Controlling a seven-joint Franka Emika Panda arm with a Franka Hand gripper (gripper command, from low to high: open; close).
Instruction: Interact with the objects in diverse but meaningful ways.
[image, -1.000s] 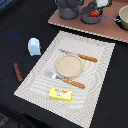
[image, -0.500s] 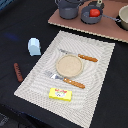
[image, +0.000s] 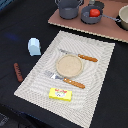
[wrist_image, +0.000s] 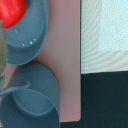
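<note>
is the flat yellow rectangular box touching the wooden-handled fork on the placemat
Apart. The exterior view shows a strip of bare placemat between the flat yellow rectangular box and the wooden-handled fork.

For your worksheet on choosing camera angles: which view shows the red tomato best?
The exterior view: the whole tomato shows, sitting in a grey pan on the board. The wrist view catches only a cropped red part at the picture's edge.

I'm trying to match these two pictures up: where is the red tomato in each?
Exterior view: the red tomato sits in a shallow grey pot at the far edge, on the brown board.
Wrist view: the tomato shows at a corner, partly cut off.
Shared landmark: the same shallow grey pot holding it.
</note>
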